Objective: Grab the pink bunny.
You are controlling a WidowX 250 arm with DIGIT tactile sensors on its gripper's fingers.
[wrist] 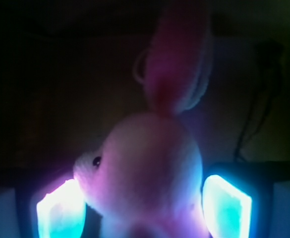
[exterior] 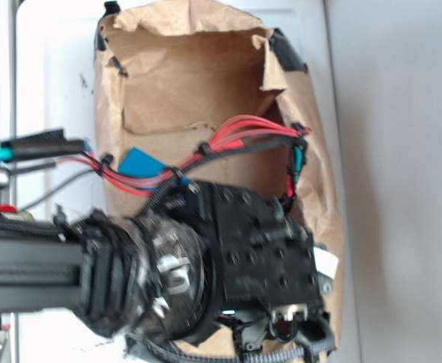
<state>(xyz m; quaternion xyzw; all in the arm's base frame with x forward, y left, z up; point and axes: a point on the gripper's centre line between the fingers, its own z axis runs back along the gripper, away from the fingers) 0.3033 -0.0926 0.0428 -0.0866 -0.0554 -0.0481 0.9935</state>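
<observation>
Pink bunny point(wrist: 152, 173): seen only in the wrist view, sitting between the two glowing fingers point(wrist: 60, 213) of the hand point(wrist: 144, 210). Its pale rounded head fills the gap; a small dark eye faces the left side of that picture and one darker pink ear stands up toward the top edge. The left pad lies against the toy's snout, and the right pad sits just beside its cheek. The hand stands at a narrow setting around the toy; whether the pads actually press into the plush cannot be told from this dim view.

Surroundings in the wrist view are dark, with a thin black cable at the right.

Exterior view: the black arm point(exterior: 228, 249) reaches in from the left edge and covers the lower middle of the picture. Beneath and behind it lies a brown paper bag point(exterior: 198, 83), open, with torn edges and black tape at its corners. A blue block point(exterior: 141, 162) rests on the paper near the arm's wiring. Red and black cables point(exterior: 236, 136) loop over the wrist housing. The bunny is hidden under the arm here. The bag rests on a white bench point(exterior: 54, 68).
</observation>
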